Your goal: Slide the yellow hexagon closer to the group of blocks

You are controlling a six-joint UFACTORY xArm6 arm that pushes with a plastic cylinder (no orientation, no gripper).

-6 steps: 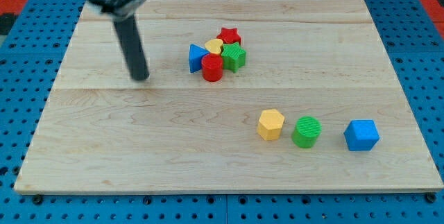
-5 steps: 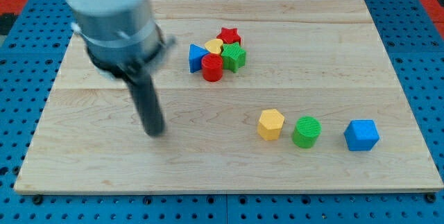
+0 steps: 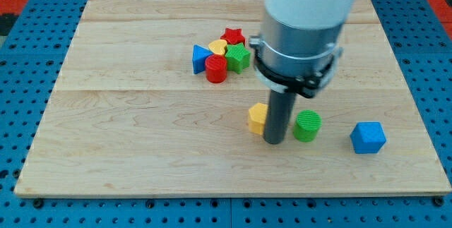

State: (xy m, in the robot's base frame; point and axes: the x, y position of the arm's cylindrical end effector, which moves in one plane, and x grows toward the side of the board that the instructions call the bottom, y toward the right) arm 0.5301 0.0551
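Note:
The yellow hexagon (image 3: 257, 117) lies on the wooden board right of centre, partly hidden by my rod. My tip (image 3: 275, 141) rests on the board touching the hexagon's right side, between it and the green cylinder (image 3: 307, 126). The group sits up and to the left: a blue triangle (image 3: 200, 58), a red cylinder (image 3: 216, 68), a yellow block (image 3: 218, 46), a red star (image 3: 233, 37) and a green block (image 3: 239, 57), all touching.
A blue block (image 3: 368, 137) lies at the view's right, beyond the green cylinder. The wooden board's edge (image 3: 212, 191) runs along the view's bottom, with blue pegboard around it. The arm's large body covers the board's upper right.
My tip has swept from the board's left to the right, landing between the yellow hexagon and the green cylinder. The hexagon has shifted left and slightly up.

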